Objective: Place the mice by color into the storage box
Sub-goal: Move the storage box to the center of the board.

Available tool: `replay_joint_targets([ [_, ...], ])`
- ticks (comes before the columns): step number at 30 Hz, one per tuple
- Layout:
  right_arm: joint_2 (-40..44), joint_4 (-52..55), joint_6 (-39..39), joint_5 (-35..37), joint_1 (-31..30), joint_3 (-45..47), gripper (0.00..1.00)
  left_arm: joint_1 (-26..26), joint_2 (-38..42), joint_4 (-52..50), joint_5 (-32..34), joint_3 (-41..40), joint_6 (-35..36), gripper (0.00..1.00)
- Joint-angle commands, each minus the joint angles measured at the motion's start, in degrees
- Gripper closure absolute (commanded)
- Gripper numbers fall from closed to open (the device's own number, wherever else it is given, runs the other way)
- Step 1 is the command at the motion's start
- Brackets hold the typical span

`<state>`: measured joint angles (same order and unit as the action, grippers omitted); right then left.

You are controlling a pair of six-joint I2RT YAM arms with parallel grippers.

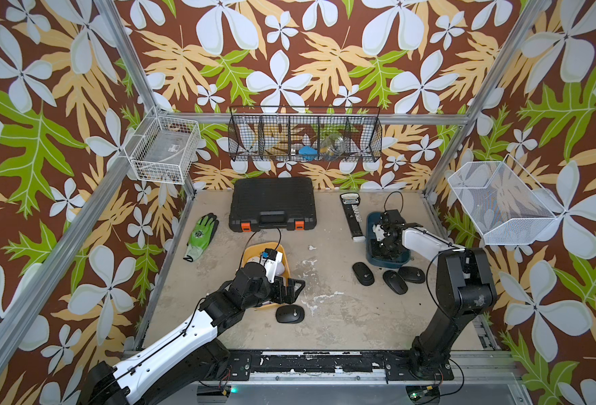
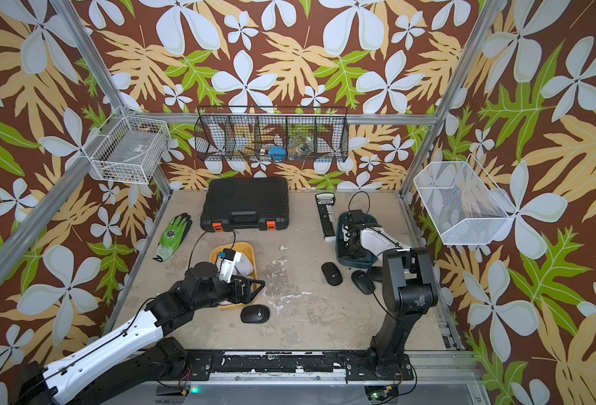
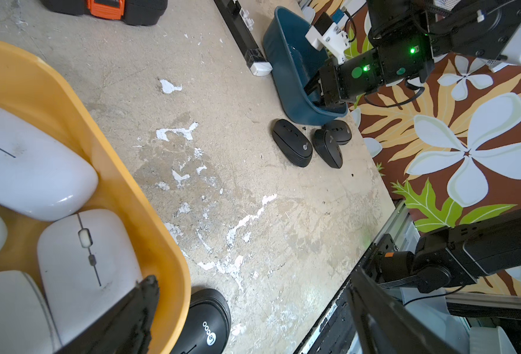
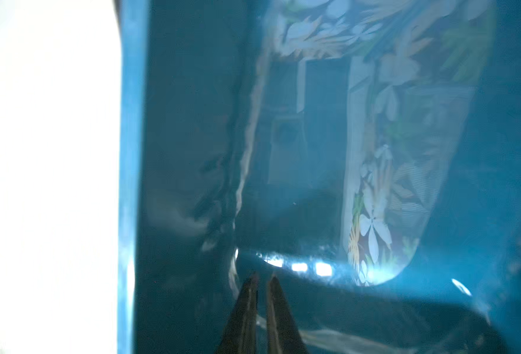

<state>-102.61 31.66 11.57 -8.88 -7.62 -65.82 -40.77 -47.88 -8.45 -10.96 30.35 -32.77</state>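
My right gripper is down inside the blue bin, its fingertips pinched almost together on nothing. My left gripper gapes wide and empty over the near end of the yellow bin, where white mice lie. Three black mice sit on the table by the blue bin's near side, toward the right edge. A fourth black mouse lies just beside the yellow bin's near corner.

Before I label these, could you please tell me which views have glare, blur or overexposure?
Right wrist view: one side blown out white, hazy floral reflections on the blue bin's glossy inside. Left wrist view: sharp and evenly lit. Both top views: evenly lit, crisp, no glare.
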Motion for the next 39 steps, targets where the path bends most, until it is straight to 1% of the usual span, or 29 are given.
replay_joint_targets([
  [1, 1.1, 0.8, -0.2, -0.8, -2.5, 1.7, 0.87, 0.1, 0.8, -0.1, 0.6, -0.4, -0.6, 0.00],
  [10, 1.7, -0.2, 1.1, -1.6, -11.1, 3.4, 0.87, 0.1, 2.0, -0.6, 1.3, -1.1, -1.3, 0.00],
  [15, -0.1, -0.7, 2.8, -3.0, -16.2, 1.0, 0.87, 0.1, 2.4, -1.3, 1.8, -0.8, -1.5, 0.00],
  [23, -3.2, -3.3, 6.4, -7.3, -23.5, -2.1, 0.87, 0.1, 3.6, -2.8, 3.0, -1.3, -2.1, 0.00],
  [27, -3.8, -3.3, 6.9, -7.3, -25.3, -3.6, 0.88, 0.1, 4.2, -3.4, 3.4, -1.4, -2.3, 0.00],
  [31, -0.9, -2.5, 6.3, -5.7, -25.4, -3.9, 0.88, 0.1, 4.6, -3.6, 3.5, -1.9, -2.7, 0.00],
  [33, 2.3, -1.8, 6.3, -4.3, -25.4, -3.4, 0.84, 0.1, 4.9, -3.7, 3.5, -2.2, -2.9, 0.00],
  [35, 6.9, -1.7, 7.1, -3.1, -25.1, -1.9, 0.76, 0.1, 4.9, -3.6, 3.3, -2.3, -2.9, 0.00],
  [36, 10.0, -2.0, 7.8, -3.1, -24.4, -0.4, 0.70, 0.1, 4.9, -3.7, 3.2, -2.3, -2.9, 0.00],
  [37, 12.8, -2.5, 8.7, -3.4, -23.5, 1.1, 0.63, 0.1, 5.0, -3.7, 3.1, -2.2, -2.9, 0.00],
  [39, 19.8, -3.6, 11.2, -3.4, -19.7, 5.4, 0.50, 0.1, 5.0, -3.6, 3.0, -2.1, -2.8, 0.00],
])
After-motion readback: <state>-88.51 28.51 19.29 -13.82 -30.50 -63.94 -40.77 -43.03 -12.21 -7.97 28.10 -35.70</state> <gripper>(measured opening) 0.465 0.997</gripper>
